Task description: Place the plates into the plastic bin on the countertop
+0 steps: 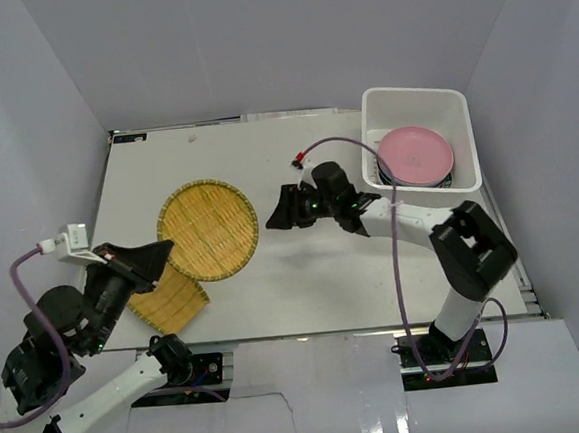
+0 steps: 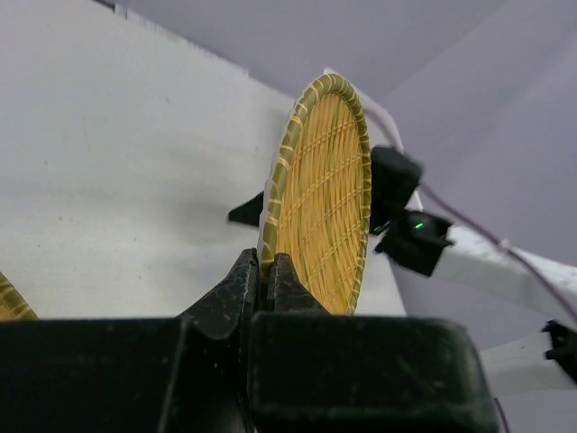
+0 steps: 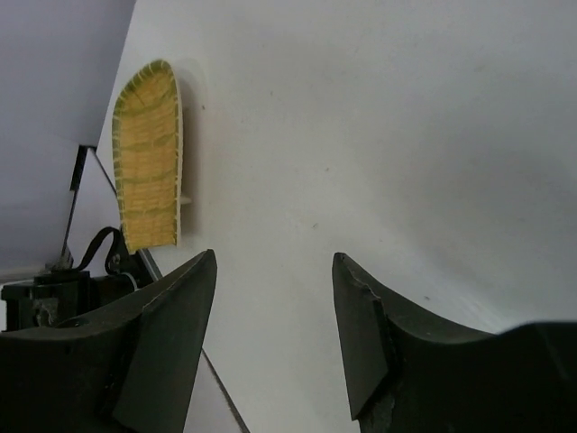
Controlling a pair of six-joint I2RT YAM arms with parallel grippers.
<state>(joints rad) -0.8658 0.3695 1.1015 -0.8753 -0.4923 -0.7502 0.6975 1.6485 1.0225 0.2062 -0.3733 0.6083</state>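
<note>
Left wrist view: our left gripper (image 2: 268, 269) pinches the yellow woven plate (image 2: 323, 185) by its rim, raised off the table (image 1: 324, 274). Our right gripper (image 1: 272, 214) gapes empty beside it; we should carry the plate level toward the plastic bin (image 1: 464, 143).

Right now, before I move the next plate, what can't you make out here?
Plates beneath the pink plate in the plastic bin: in the top view the pink plate covers them, so the count is unknown.
The second woven plate: in the top view it is partly under the left gripper and the held woven plate; the left wrist view crops it.
The bin: outside both wrist views.
</note>
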